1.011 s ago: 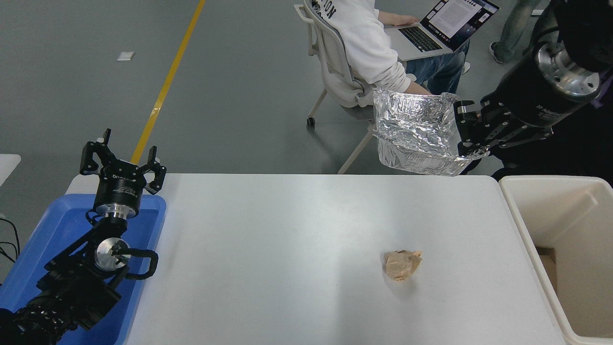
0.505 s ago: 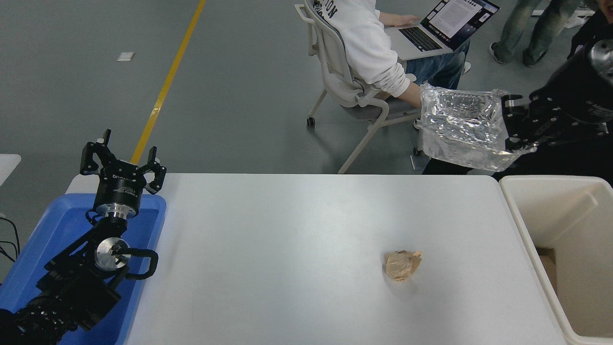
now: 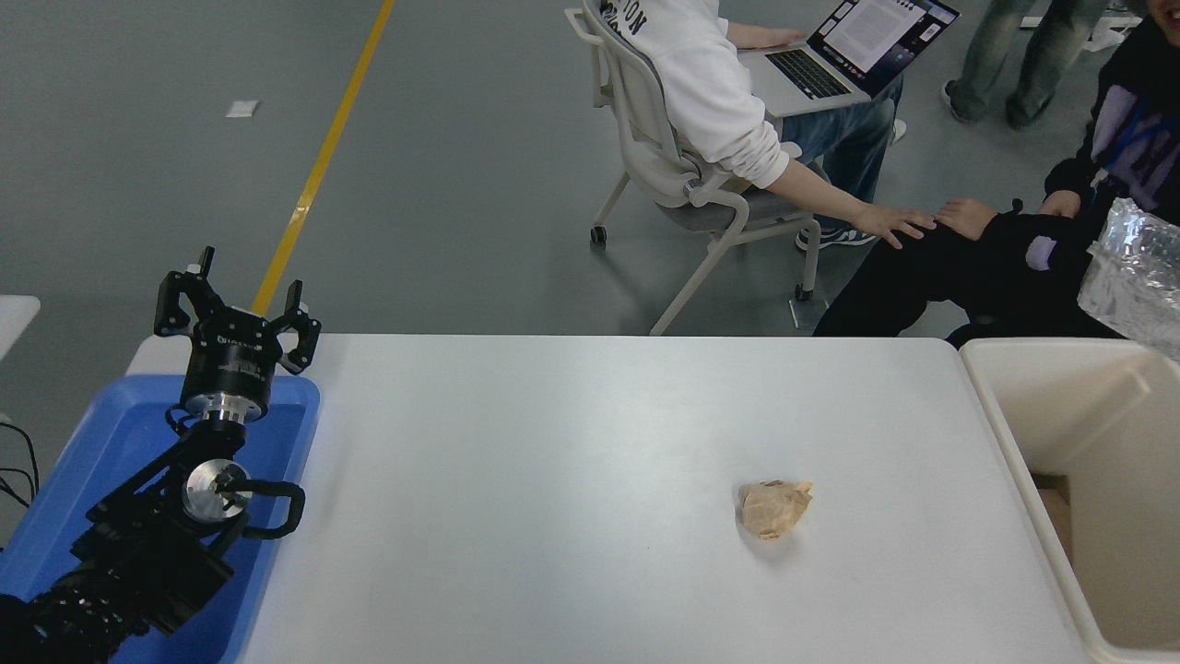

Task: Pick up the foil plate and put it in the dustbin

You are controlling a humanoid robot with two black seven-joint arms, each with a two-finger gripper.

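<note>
The foil plate (image 3: 1136, 275) shows only in part at the right edge, raised in the air above the far end of the cream dustbin (image 3: 1051, 420). The rest of the plate is cut off by the picture's edge. My right gripper and arm are out of view past that edge. My left gripper (image 3: 236, 307) is open and parked at the lower left, above the blue tray (image 3: 111, 433).
A crumpled tan paper ball (image 3: 774, 508) lies on the white table (image 3: 553, 480), right of centre. A brown piece lies inside the dustbin. A person on a chair (image 3: 673, 166) with a laptop, and another in black, sit past the table's far edge.
The foil plate has moved right, from above the table's far right corner to over the dustbin, mostly out of the picture. The right gripper has left the view. The left arm has not moved.
</note>
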